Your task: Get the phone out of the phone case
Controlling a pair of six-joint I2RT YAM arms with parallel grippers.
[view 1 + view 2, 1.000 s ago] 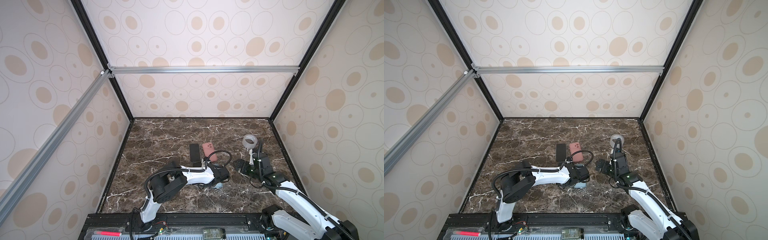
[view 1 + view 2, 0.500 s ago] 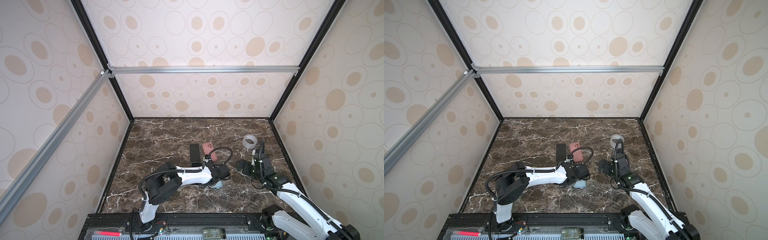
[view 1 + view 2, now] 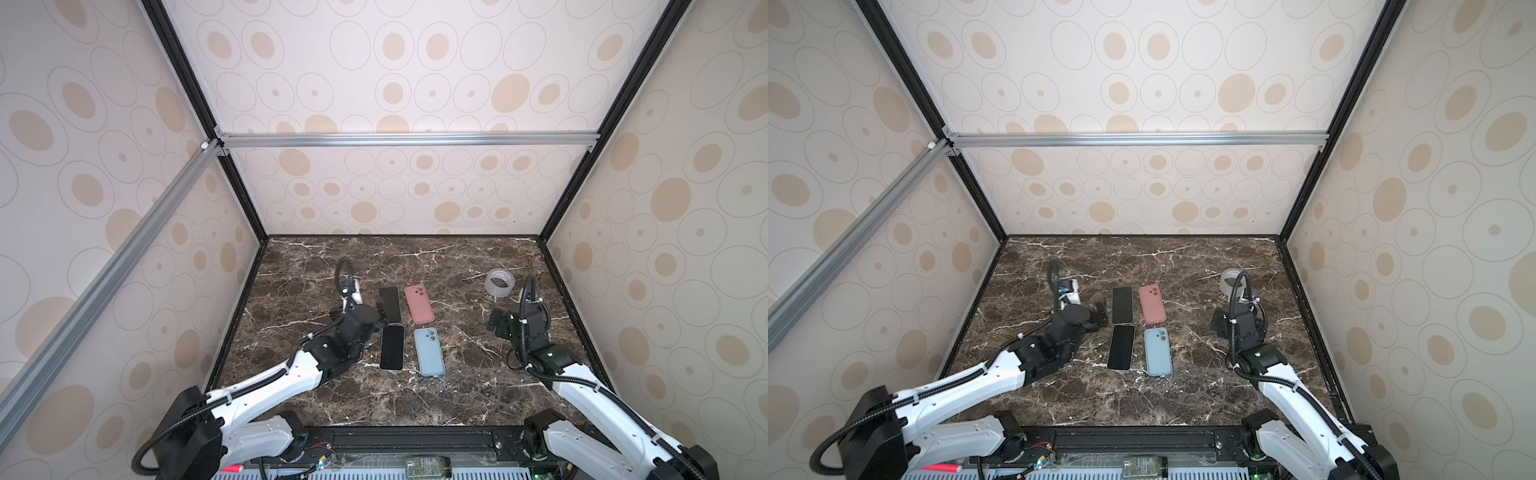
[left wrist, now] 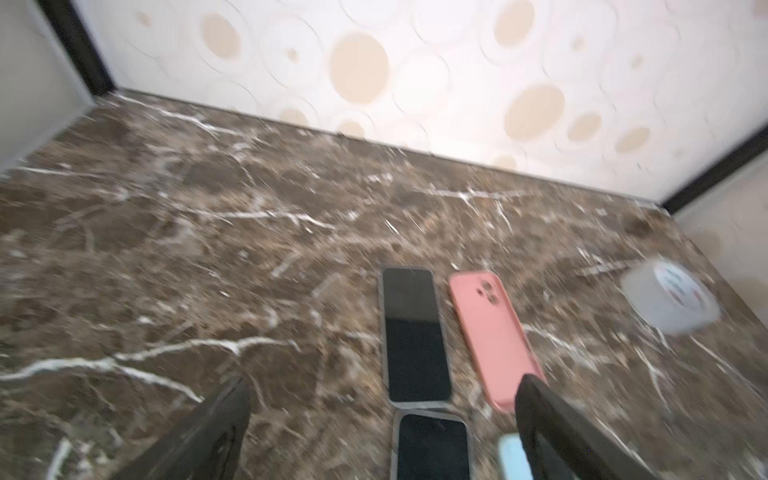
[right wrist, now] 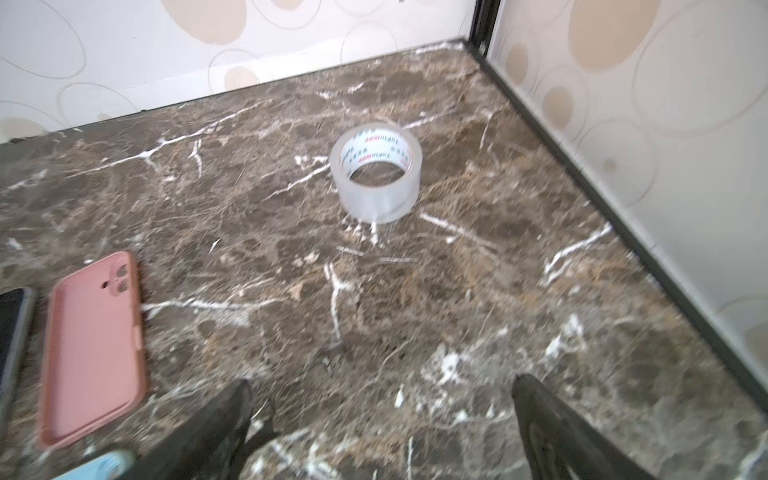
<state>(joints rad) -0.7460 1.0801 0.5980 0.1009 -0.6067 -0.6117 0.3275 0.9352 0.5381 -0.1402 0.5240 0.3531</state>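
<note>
Where the table (image 3: 457, 395) comes nearest the arm bases, the near phone (image 3: 392, 347) lies flat and screen up, out of its cover and just beside the blue case (image 3: 429, 351). Slightly farther, the left fingers (image 3: 1100, 314) are spread wide and empty, close to the far phone (image 3: 390, 304). The right fingers (image 3: 496, 323), equally spread, hover over bare marble well to the right. The pink case (image 3: 419, 304) lies beside that far phone, and a tape roll (image 3: 500, 282) stands farthest back.

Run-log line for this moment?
left claw: open, empty | right claw: open, empty | far black-screen phone beside pink silicone case | near black-screen phone beside light-blue case
</note>
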